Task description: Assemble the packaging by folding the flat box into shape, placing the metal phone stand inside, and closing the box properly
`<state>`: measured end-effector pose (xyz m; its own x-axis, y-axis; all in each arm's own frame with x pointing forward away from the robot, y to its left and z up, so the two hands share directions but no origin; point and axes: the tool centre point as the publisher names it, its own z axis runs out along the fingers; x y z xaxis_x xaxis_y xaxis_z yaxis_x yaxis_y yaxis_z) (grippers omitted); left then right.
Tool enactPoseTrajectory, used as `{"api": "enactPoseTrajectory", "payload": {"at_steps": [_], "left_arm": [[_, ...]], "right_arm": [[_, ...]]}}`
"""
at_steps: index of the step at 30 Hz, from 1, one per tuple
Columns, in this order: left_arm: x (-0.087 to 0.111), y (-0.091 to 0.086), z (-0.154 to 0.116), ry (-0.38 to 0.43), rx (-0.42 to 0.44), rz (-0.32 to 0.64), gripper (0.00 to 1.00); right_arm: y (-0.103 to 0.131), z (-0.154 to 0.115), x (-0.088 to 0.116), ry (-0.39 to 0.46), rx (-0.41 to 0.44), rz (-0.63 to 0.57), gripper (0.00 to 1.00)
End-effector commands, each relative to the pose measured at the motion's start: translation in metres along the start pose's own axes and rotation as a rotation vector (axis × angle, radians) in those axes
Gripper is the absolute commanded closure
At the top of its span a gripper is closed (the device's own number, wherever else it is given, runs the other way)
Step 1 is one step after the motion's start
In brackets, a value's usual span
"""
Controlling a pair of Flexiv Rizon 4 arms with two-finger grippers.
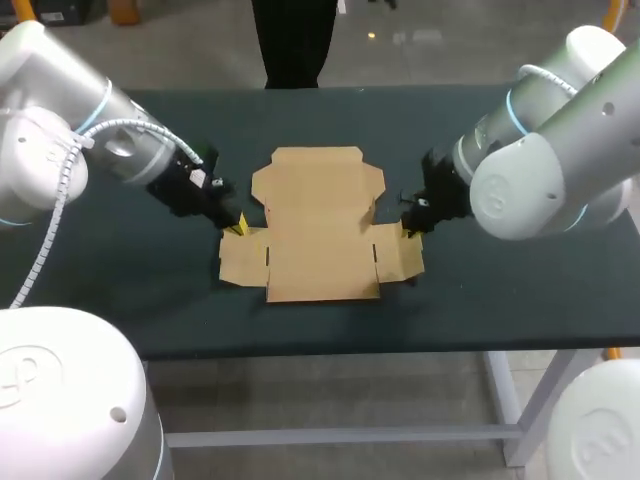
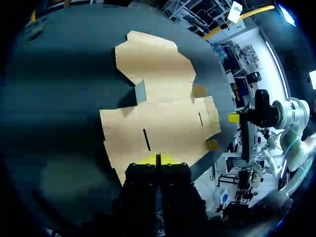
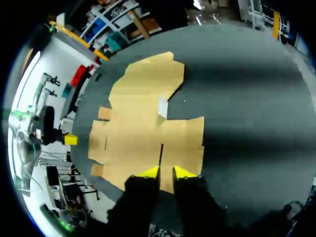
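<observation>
Flat box [image 1: 320, 235]: one brown sheet of die-cut card, unfolded, lying on the dark table [image 1: 120, 280] at its middle, between the two arms. Its far panel has a notched outline. Its near half carries a side flap at either edge, each set off by a short slot, and small tabs at the waist stand a little raised. Left gripper [image 1: 238, 226]: at the outer edge of the left side flap; in the left wrist view the yellow tips lie together over that edge with only a thin seam between them, and whether card is pinched cannot be told. Right gripper [image 1: 408, 228]: at the outer edge of the right side flap; in the right wrist view its tips stand narrowly apart above the card, which shows in the gap.
</observation>
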<state>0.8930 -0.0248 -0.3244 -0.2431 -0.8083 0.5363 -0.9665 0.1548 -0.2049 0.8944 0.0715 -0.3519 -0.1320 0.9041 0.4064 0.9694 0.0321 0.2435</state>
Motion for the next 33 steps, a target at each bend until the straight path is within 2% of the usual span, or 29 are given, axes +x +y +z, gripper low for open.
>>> {"api": "enactPoseTrajectory", "payload": {"at_steps": [1, 4, 6, 7, 8, 17, 18, 19, 24, 28, 30, 33], "left_arm": [[-0.012, -0.021, -0.001, 0.026, -0.053, 0.006, 0.95], [-0.017, -0.030, -0.004, 0.051, -0.059, 0.020, 0.89], [-0.019, -0.036, -0.007, 0.063, -0.057, 0.029, 0.86], [-0.020, -0.039, -0.009, 0.075, -0.057, 0.038, 0.81], [-0.020, -0.042, -0.011, 0.085, -0.059, 0.048, 0.70], [-0.032, -0.070, -0.021, 0.137, -0.059, 0.089, 0.50], [-0.034, -0.073, -0.022, 0.140, -0.062, 0.093, 0.44], [-0.035, -0.076, -0.022, 0.140, -0.062, 0.093, 0.33], [-0.041, -0.089, -0.027, 0.156, -0.059, 0.106, 0.10], [-0.043, -0.096, -0.031, 0.171, -0.055, 0.125, 0.07], [-0.044, -0.099, -0.033, 0.179, -0.056, 0.140, 0.00], [-0.046, -0.103, -0.035, 0.187, -0.057, 0.159, 0.00]], "right_arm": [[0.017, -0.002, -0.012, 0.453, 0.160, 0.013, 0.73], [0.026, -0.002, -0.013, 0.492, 0.161, 0.015, 0.67], [0.032, -0.003, -0.015, 0.524, 0.160, 0.014, 0.60], [0.035, -0.004, -0.017, 0.535, 0.158, 0.018, 0.60], [0.038, -0.004, -0.019, 0.545, 0.156, 0.021, 0.61], [0.071, -0.004, -0.033, 0.608, 0.138, 0.040, 0.60], [0.076, -0.002, -0.035, 0.628, 0.140, 0.043, 0.60], [0.080, 0.000, -0.037, 0.635, 0.141, 0.050, 0.60], [0.096, 0.010, -0.043, 0.685, 0.151, 0.082, 0.59], [0.108, 0.017, -0.047, 0.724, 0.150, 0.116, 0.55], [0.113, 0.020, -0.048, 0.751, 0.150, 0.121, 0.55], [0.120, 0.024, -0.048, 0.781, 0.143, 0.127, 0.53]]}}
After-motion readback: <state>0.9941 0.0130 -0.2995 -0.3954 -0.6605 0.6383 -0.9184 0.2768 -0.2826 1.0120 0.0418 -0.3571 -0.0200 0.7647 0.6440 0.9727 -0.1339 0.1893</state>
